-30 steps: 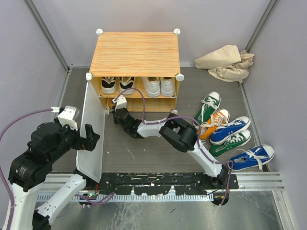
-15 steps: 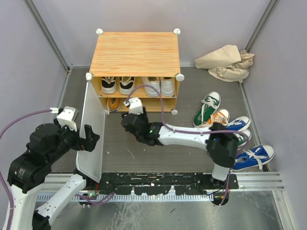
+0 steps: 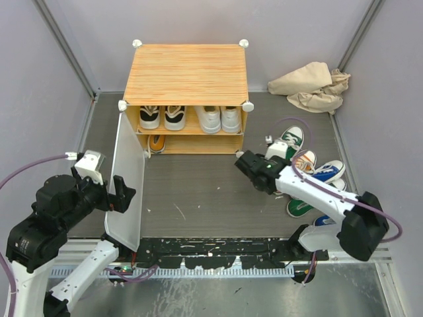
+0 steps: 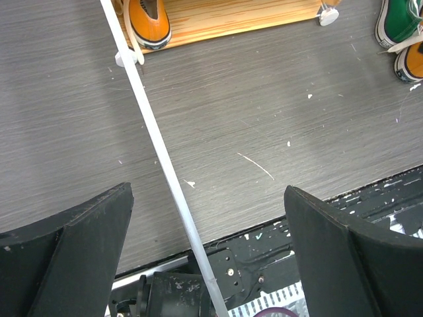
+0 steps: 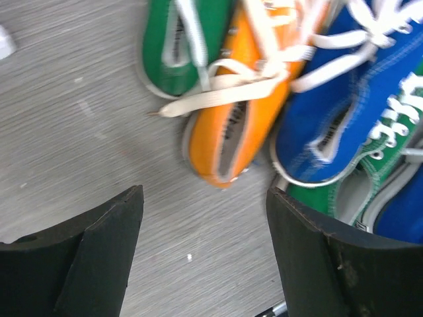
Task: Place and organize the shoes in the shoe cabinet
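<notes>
Right end effector (image 3: 242,160) withdrawn, five shoes (image 3: 210,119) shelved

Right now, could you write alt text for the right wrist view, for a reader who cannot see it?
The open right gripper hangs over a grey floor, its two dark fingers framing the heel of an orange sneaker. A green sneaker lies left of it, a blue sneaker right.

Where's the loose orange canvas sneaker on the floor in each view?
Top external: orange canvas sneaker sits right of centre, in the floor pile.
Left wrist: at the right edge, upper part, cropped by the frame.
Right wrist: centre, upper half, laces trailing left.
Shared landmark: the green canvas sneaker right beside it in all three views.
</notes>
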Available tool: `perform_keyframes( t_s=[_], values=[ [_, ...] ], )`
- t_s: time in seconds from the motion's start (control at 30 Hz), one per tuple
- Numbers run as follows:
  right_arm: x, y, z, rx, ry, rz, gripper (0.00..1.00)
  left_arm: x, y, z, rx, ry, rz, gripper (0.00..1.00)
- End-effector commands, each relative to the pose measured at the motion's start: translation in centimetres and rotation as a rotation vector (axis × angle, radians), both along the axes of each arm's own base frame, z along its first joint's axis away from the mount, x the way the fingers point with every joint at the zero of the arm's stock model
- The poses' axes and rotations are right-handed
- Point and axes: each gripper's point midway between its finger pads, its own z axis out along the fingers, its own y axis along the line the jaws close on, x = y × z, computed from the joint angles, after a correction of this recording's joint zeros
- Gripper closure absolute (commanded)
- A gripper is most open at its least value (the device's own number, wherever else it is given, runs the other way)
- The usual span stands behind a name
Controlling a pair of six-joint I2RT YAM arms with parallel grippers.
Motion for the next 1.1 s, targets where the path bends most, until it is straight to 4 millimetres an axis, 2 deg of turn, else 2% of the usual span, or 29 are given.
perform_keyframes(
  t_s=[0.0,0.13,0.3,0.43,0.73,0.8,0.9,1.0,1.07],
  values=[
    [-0.6,-3.5,-0.2,0.071,-0.024,-0.132,0.22,-0.3,-0.2,1.7,-0.031,-0.053,-0.020,0.02],
    [0.4,-4.2,-0.8,0.110,-0.041,-0.129,0.26,-0.2,-0.3,1.6,-0.028,-0.050,-0.019,0.02],
    [1.4,-3.6,-1.9,0.146,-0.036,-0.098,0.32,0.0,-0.3,1.4,-0.031,-0.043,-0.014,0.02],
    [1.1,-3.7,-3.9,0.155,0.016,-0.105,0.39,0.1,-0.4,1.3,-0.033,-0.037,-0.012,0.02],
    [0.5,-5.1,-7.3,0.211,0.043,-0.168,0.46,0.1,-0.3,1.2,-0.024,-0.026,-0.009,0.02],
    [0.5,-5.4,-7.6,0.199,0.047,-0.174,0.53,0.1,-0.3,1.2,-0.026,-0.026,-0.008,0.02],
    [0.4,-5.6,-7.7,0.187,0.049,-0.175,0.71,0.1,-0.3,1.1,-0.028,-0.025,-0.007,0.02],
    [0.4,-5.6,-7.1,0.189,0.036,-0.163,0.98,0.0,-0.4,1.1,-0.032,-0.025,-0.008,0.02],
    [0.6,-5.4,-6.0,0.201,0.014,-0.137,0.99,-0.1,-0.4,1.2,-0.036,-0.031,-0.010,0.02]
  ],
)
